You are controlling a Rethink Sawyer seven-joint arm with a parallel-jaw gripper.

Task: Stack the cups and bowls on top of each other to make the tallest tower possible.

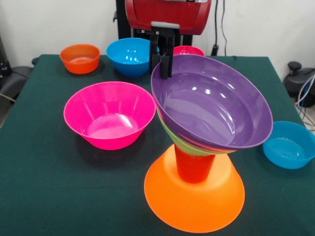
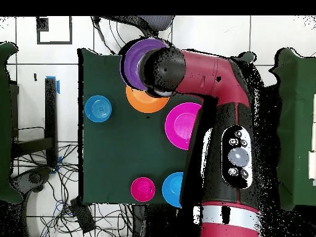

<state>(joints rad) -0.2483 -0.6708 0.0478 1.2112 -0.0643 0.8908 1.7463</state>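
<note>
Jaws (image 1: 165, 61) pinching far rim of purple bowl (image 1: 211, 108), tilted atop tower (image 1: 194, 172) at counter's (image 1: 44, 162) near edge. I judge 1 bad release: bowl slides off, topples cup (image 1: 193, 167) below.

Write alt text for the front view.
The gripper pinches the far rim of a tilted purple bowl atop a tower: green bowl, orange-red cup, upturned orange bowl. Loose bowls sit around it on the green table.

Dark green tablecloth (image 1: 39, 162) (cables (image 2: 68, 207) trail beside the table).
</note>
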